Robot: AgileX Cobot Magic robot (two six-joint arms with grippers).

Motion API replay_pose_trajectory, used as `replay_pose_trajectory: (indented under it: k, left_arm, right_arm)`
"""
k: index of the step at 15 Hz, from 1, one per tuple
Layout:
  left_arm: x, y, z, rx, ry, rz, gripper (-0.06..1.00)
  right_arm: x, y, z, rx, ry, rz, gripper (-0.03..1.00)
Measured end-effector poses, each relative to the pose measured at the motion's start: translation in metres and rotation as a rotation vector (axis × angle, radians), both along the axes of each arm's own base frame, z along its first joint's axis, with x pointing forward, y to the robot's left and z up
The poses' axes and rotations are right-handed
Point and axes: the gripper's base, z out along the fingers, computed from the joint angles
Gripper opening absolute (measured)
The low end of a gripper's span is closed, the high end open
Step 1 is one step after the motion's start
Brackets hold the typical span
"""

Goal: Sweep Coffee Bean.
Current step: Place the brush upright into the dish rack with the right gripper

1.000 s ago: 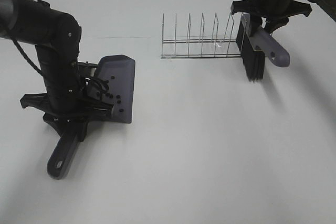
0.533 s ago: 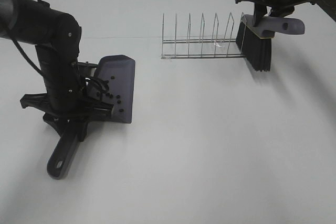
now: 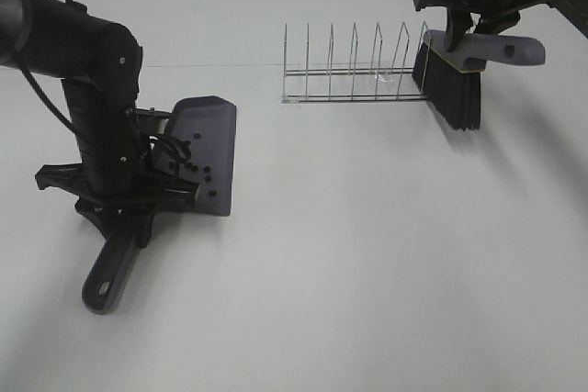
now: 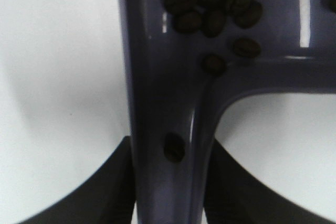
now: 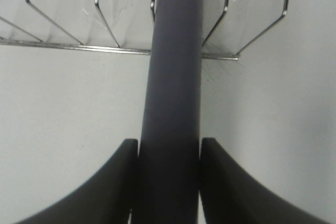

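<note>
Nearest on white bench (image 3: 367,282): grey-purple dustpan (image 3: 209,135), handle clamped in L end effector (image 4: 170,187). Coffee beans (image 4: 210,3) inside pan, clustered nr handle end, one down in handle channel. Further back, wire rack (image 3: 354,75). R end effector (image 5: 168,182) gripping brush (image 3: 455,89) by handle, bristles down, at rack's right end in high view, handle approx level; whether bristles touch bench: can't tell

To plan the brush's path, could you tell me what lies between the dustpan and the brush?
Exterior high view: bare table from dustpan to brush; the wire rack stands beside the brush.
</note>
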Motion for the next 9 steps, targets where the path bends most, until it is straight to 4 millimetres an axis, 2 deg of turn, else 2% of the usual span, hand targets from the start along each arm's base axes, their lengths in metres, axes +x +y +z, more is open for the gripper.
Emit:
replay_pose_trajectory:
  k: [3,9]
  left_arm:
    - [0.000,0.000,0.000,0.000,0.000,0.000,0.32]
    - [0.000,0.000,0.000,-0.001,0.000,0.001,0.32]
  right_arm:
    - [-0.001,0.000,0.023,0.010,-0.085,-0.010,0.27]
    - [0.003,0.000,0.025,0.026,-0.148,-0.022,0.27]
